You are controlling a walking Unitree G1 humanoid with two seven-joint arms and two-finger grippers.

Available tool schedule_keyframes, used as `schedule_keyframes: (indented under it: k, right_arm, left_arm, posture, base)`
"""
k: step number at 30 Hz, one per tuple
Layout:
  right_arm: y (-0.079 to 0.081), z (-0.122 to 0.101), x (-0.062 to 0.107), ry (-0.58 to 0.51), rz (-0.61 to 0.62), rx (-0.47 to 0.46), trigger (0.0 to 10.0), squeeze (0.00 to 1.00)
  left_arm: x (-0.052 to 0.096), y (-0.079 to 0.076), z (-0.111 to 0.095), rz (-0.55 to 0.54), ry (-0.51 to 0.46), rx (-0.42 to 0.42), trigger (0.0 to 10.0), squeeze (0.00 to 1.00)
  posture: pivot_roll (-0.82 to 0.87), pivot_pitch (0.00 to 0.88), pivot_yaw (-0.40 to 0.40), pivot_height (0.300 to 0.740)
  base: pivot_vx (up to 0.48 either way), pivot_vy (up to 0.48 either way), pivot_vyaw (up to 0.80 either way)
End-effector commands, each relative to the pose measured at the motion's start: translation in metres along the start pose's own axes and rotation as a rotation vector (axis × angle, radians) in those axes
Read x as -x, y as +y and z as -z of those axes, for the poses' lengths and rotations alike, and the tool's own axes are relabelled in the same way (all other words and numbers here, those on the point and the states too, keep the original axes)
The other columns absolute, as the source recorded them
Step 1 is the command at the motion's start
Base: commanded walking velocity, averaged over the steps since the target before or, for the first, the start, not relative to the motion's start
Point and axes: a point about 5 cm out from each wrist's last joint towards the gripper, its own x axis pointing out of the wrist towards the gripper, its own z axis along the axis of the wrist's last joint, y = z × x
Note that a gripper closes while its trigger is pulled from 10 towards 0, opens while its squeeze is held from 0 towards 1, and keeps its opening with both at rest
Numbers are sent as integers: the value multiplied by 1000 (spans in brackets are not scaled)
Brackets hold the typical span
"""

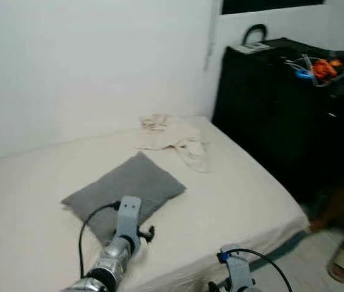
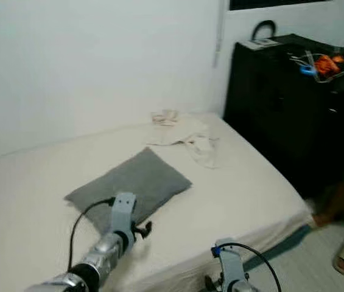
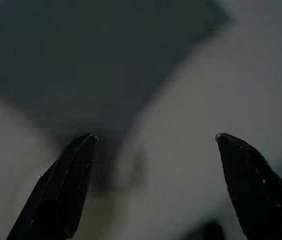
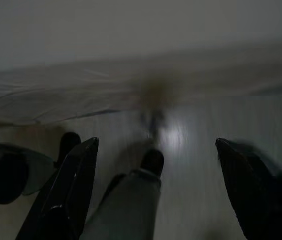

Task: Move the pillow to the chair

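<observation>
Grey pillow (image 1: 126, 188) near bed (image 1: 245, 182) edge

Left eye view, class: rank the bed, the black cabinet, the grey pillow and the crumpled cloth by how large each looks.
1. bed
2. black cabinet
3. grey pillow
4. crumpled cloth, though it lies farther off, so nearly level with the pillow.

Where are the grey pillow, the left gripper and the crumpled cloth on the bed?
grey pillow (image 1: 132, 182): left eye view, middle of its top face.
left gripper (image 3: 155, 137): left wrist view, midway between its open fingertips.
crumpled cloth (image 1: 175, 137): left eye view, centre of the pale heap.
</observation>
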Motion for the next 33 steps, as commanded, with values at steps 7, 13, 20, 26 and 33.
schedule_keyframes:
  k: [7,13,20,26,33]
  right_arm:
    - [-8,-14,-1,-32,70,-36,10000,0]
    - [-29,-28,3,-80,160,-133,10000,0]
    - [-42,-48,6,-152,199,-140,10000,0]
    - [-37,-58,4,-193,175,-134,10000,0]
    - [-34,-63,3,-221,157,-131,10000,0]
  left_arm:
    - [5,16,14,-2,42,129,10000,0]
    - [10,-1,30,181,94,414,10000,0]
    - [14,-18,38,274,108,568,10000,0]
    - [11,-17,33,181,86,526,10000,0]
    - [5,-16,18,139,23,516,10000,0]
  posture:
    - [-88,0,24,740]
    - [-93,0,24,735]
    - [-103,0,23,700]
    - [-113,0,22,665]
    - [-119,0,23,645]
  base:
    - [0,0,109]
    - [0,0,0]
    - [0,0,0]
    - [0,0,0]
    - [0,0,0]
